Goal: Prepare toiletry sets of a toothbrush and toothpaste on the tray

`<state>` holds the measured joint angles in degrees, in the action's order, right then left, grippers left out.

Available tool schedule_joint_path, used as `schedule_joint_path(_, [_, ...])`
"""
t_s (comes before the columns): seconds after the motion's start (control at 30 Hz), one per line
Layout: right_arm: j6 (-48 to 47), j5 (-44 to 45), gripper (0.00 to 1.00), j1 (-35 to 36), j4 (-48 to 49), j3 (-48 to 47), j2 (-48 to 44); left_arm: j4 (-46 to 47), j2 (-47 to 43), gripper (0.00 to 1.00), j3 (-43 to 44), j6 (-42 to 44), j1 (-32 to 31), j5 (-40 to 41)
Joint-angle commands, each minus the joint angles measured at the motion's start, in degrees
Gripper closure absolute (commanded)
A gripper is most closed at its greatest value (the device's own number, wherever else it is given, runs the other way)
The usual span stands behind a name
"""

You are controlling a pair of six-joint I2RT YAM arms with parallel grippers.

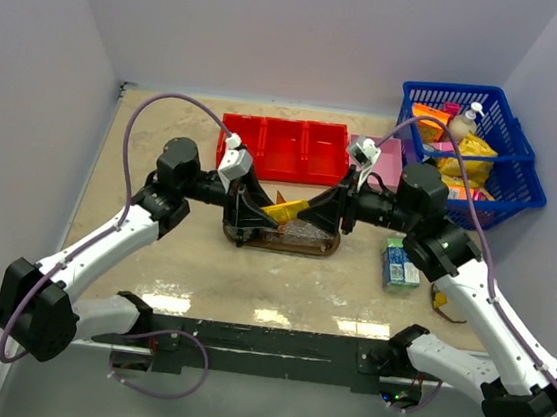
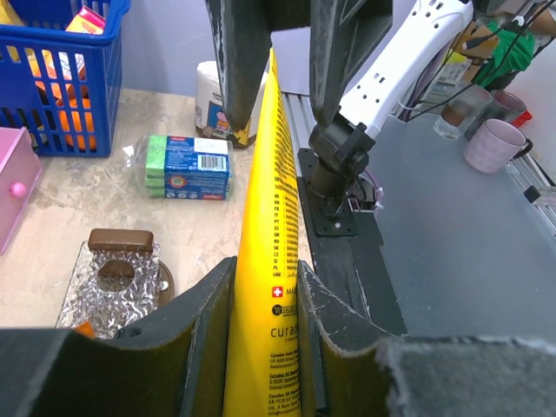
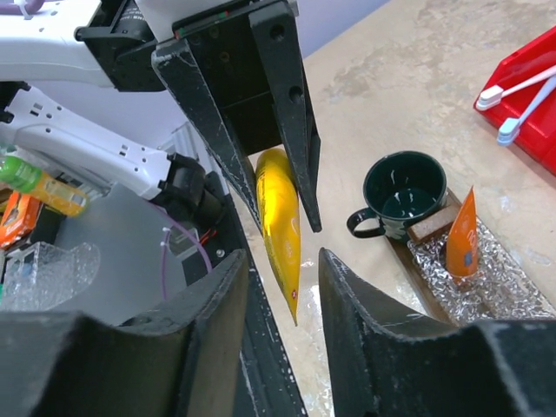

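imo since the left tool (image 2: 268, 276) is pinching the toothpaste (image 2: 276, 191), I'd close the spread right tool (image 3: 282, 261) squarely on its tip before letting go over the tray (image 1: 305, 242).

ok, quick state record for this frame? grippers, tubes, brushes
left gripper: shut on yellow toothpaste tube, above tray
right gripper: open, fingers either side of the tube's free end
orange tube: upright on foil on tray
toothbrushes: two, in red bin
stage: looks like a handover; no set complete
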<state>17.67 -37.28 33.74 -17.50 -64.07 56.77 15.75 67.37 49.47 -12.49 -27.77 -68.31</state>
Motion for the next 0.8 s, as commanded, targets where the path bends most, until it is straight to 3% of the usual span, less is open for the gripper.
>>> schedule_joint_path(0.0, [0.7, -3.24, 0.6, -0.07, 2.21, 0.79, 0.36, 3.41, -1.46, 1.0, -0.34, -0.34, 0.35, -0.68])
schedule_joint_path(0.1, [0.87, -2.89, 0.64, -0.07, 2.55, 1.84, -0.35, 3.5, -1.54, 1.0, -0.34, -0.34, 0.43, -0.94])
schedule_joint_path(0.37, [1.66, -1.92, 1.0, -0.07, 4.66, 2.81, -0.52, 2.62, -1.28, 1.0, -0.25, 0.27, 0.35, -0.59])
schedule_joint_path(0.4, [1.66, -1.75, 1.0, -0.07, 4.84, 2.81, -0.52, 2.27, -1.28, 0.99, -0.08, 0.36, 0.43, -0.33])
schedule_joint_path(0.5, [1.66, -0.69, 1.0, -0.07, 4.93, 2.55, -0.87, 0.87, -1.37, 0.85, 0.27, 1.59, 0.35, 0.89])
schedule_joint_path(0.53, [1.58, -0.34, 1.0, -0.07, 4.84, 2.46, -1.22, -0.18, -1.37, 0.72, 0.36, 2.29, 0.35, 1.25])
schedule_joint_path(0.6, [1.58, 1.32, 1.0, -0.07, 4.75, 2.2, -1.66, -1.15, -1.8, 0.58, 0.54, 2.91, 0.35, 2.56])
schedule_joint_path(0.63, [1.66, 2.03, 1.0, -0.07, 4.4, 2.11, -2.28, -1.51, -2.07, 0.46, 0.54, 3.52, 0.35, 3.27])
schedule_joint_path(0.77, [1.14, 5.37, 1.0, -0.16, 2.39, 1.06, -3.77, -4.32, -4.18, 0.24, 0.71, 6.33, 0.35, 10.29])
